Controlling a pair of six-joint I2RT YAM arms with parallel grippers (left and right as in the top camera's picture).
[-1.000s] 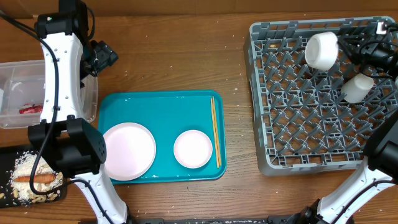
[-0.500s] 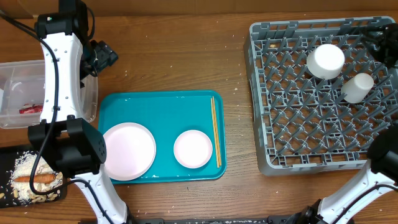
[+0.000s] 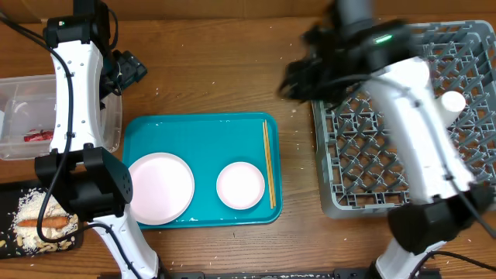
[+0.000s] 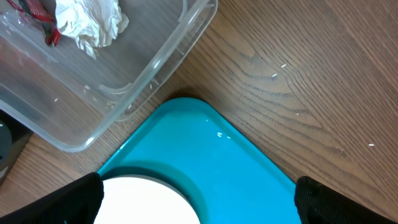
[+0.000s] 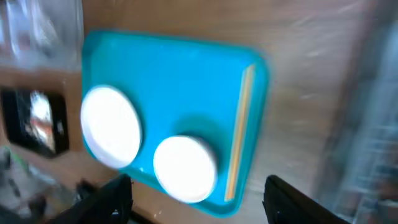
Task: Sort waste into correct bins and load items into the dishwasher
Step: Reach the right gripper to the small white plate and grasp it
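The wooden tabletop [image 3: 225, 70] carries everything. At its middle a teal tray [image 3: 201, 128] holds the pale pink plate [image 3: 159, 188], a smaller white plate [image 3: 240, 186] and the chopsticks [image 3: 267, 163] along its right edge. To the left, the clear tub [image 3: 15, 93] contains the red wrapper [image 3: 37, 136] and the tissue ball [image 4: 87, 22]. The black tray [image 3: 12, 194] at the front-left corner holds rice crumbs [image 3: 31, 205] and the orange stick [image 3: 48, 222]. The grey rack [image 3: 364, 163] sits at right with the white cup [image 3: 453, 101] inside. The left end effector [image 4: 199, 205] hangs spread wide and empty above the tub's corner and the teal tray. The right end effector [image 5: 202, 202], blurred, is released too, with nothing between its fingers, near the rack's left edge.
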